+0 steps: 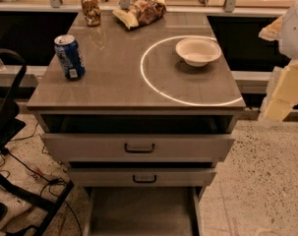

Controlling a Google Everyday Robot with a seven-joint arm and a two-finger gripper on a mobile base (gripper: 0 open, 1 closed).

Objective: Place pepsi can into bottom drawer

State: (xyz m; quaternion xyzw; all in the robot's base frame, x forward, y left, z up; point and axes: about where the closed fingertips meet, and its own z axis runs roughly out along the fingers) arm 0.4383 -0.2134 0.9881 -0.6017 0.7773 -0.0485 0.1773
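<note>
— One pepsi can point(69, 56); where does it stand?
— Upright on the cabinet top point(114, 85), near its left edge; the bottom drawer point(141, 210) stands open below.
— And the gripper point(286, 80)?
— It seems to be the pale blocky shape at the right edge of view, well apart from the can; the white bowl point(197, 50) lies between them; clenched or released, I cannot tell.

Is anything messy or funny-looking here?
A little. The snack bag lies tipped on its side at the back of the cabinet top, and a bright ring of light curves around the bowl. The pepsi can stands upright. The tool is at the right edge.
</note>
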